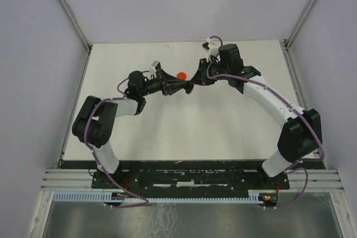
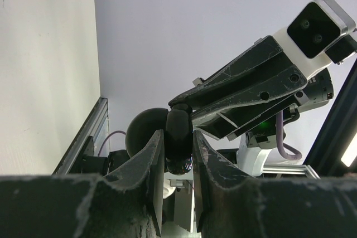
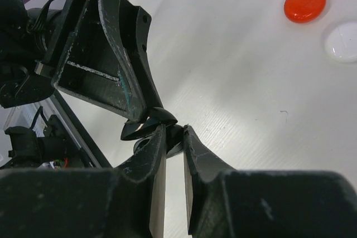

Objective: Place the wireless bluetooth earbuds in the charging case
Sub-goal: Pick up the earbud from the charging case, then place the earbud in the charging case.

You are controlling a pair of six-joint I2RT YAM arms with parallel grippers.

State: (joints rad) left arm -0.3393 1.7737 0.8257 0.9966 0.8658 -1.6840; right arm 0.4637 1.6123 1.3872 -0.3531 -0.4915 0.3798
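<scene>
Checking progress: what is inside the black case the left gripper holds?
Only the outer shell of the black case shows, pinched by the left gripper. The right gripper, close against it, blocks the view inside, so its contents are hidden.

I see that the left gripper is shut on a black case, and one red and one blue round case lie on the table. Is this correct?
Not fully. The left gripper is shut on a black case, and the red round case lies on the table. The other one, however, is a white round case, not blue. The right wrist view shows this.
</scene>
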